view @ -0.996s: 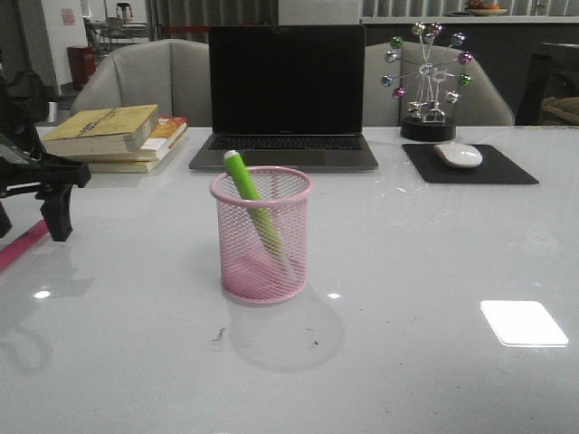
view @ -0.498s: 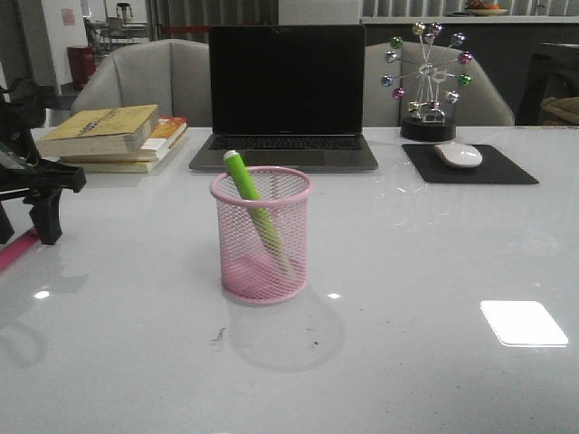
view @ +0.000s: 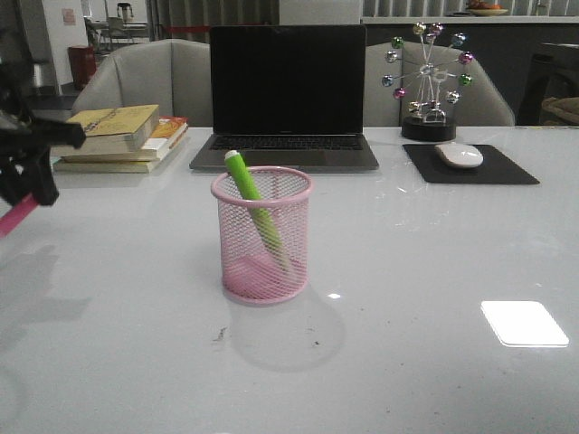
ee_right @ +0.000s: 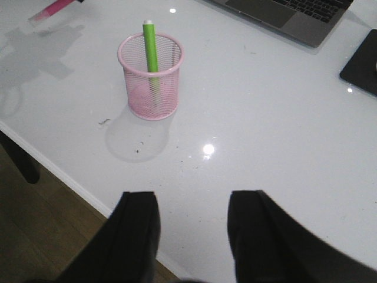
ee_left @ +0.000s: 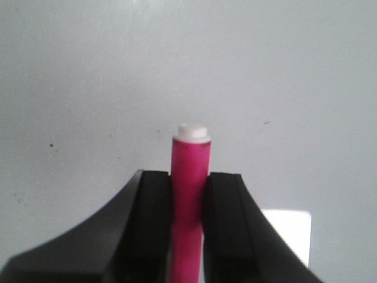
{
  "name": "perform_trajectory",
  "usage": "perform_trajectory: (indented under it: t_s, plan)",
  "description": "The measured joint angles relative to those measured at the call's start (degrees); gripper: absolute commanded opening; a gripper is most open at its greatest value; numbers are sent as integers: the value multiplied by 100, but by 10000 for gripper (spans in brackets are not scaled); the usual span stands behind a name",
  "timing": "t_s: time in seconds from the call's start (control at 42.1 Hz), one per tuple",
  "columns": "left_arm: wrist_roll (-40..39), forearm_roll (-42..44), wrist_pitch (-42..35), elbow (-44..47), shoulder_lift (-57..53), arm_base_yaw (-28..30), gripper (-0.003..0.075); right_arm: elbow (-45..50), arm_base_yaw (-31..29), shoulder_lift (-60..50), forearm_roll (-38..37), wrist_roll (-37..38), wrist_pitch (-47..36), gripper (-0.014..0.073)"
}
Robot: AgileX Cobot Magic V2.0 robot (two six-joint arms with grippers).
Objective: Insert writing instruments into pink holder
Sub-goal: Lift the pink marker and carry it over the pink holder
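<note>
My left gripper [view: 25, 172] sits at the far left edge of the front view, partly cut off by the frame, so I can't read its fingers there. The left wrist view settles it: both black fingers [ee_left: 150, 227] are clamped on the magenta marker [ee_left: 189, 194], white end out, over bare table [ee_left: 294, 88]. From the front only a short pink stretch [view: 16, 220] shows below the gripper; the rest is off-frame.

Right gripper [ee_right: 191, 233] appears only in its own wrist view, blurred, jaws apart with nothing between them, over the near table edge with dark floor under it.

Pink holder [view: 262, 233] stands upright mid-table, well apart from both grippers. Green marker [view: 251, 201] leans inside it, white end above the rim, lower part only dimly seen through the mesh.

Behind the holder: laptop [view: 287, 95], screen dark; stacked books [view: 118, 136] to its left; mouse [view: 459, 155] on a black pad [view: 470, 167] and a ball ornament [view: 428, 77] to its right.
</note>
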Motion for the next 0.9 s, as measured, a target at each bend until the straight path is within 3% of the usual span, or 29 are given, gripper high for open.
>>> perform_trajectory:
  t_s: [0.19, 0.451, 0.712, 0.902]
  plan:
    - [303, -355, -1240, 1077, -1486, -502, 93, 0, 0, 0, 0, 0, 0, 403]
    - [352, -446, -3687, 2588, -3061, -1876, 93, 0, 0, 0, 0, 0, 0, 403]
    - [352, -492, -6253, 3257, -2925, -3391, 93, 0, 0, 0, 0, 0, 0, 403]
    - [352, -496, -7634, 3268, -2215, -3973, 93, 0, 0, 0, 0, 0, 0, 403]
